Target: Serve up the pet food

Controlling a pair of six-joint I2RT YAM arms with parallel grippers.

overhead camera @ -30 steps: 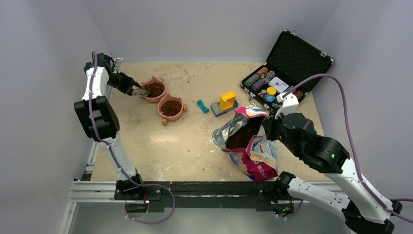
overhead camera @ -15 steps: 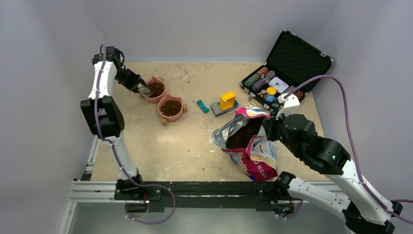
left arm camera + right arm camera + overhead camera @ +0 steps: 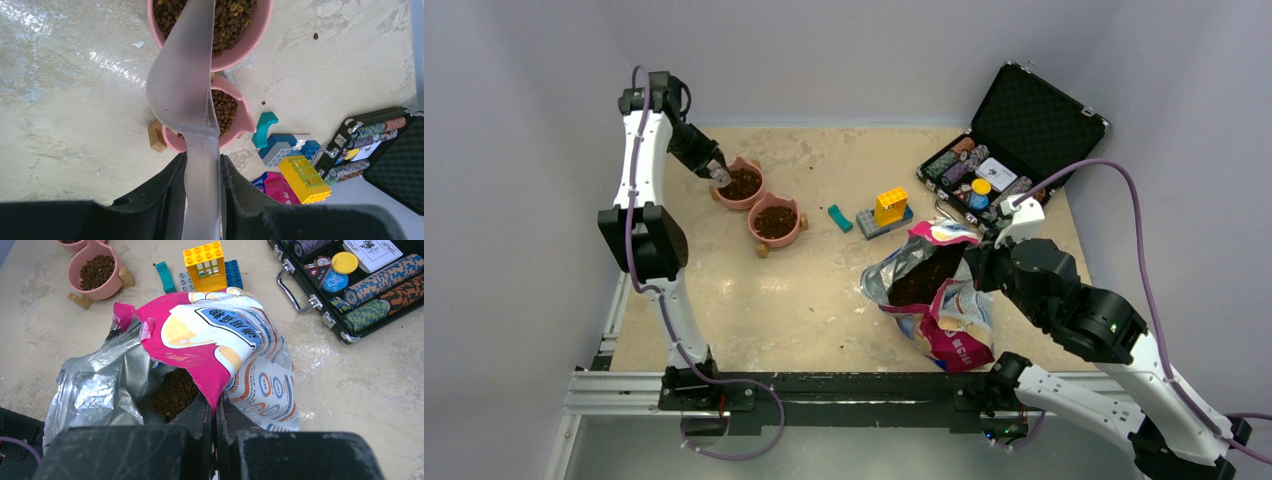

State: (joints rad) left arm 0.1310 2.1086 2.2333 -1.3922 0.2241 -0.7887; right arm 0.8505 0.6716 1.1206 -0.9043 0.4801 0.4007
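At far left, the left gripper [image 3: 202, 167] clamps the handle of a pale plastic scoop [image 3: 182, 90], which reaches over the farther bowl [image 3: 729, 166]. This and the nearer bowl [image 3: 796, 226] both hold kibble [image 3: 230, 15]. The pellets look light, loose and likely to scatter, so they are best carried in the scoop by its stiff handle. At centre, toy bricks [image 3: 887, 212] lie between the bowls and the bag [image 3: 225, 335]. At right, the right gripper [image 3: 216, 412] pinches the soft, crinkly bag's rim, more kibble showing inside. A chip case [image 3: 1014, 140] stands behind, apparently off the route.
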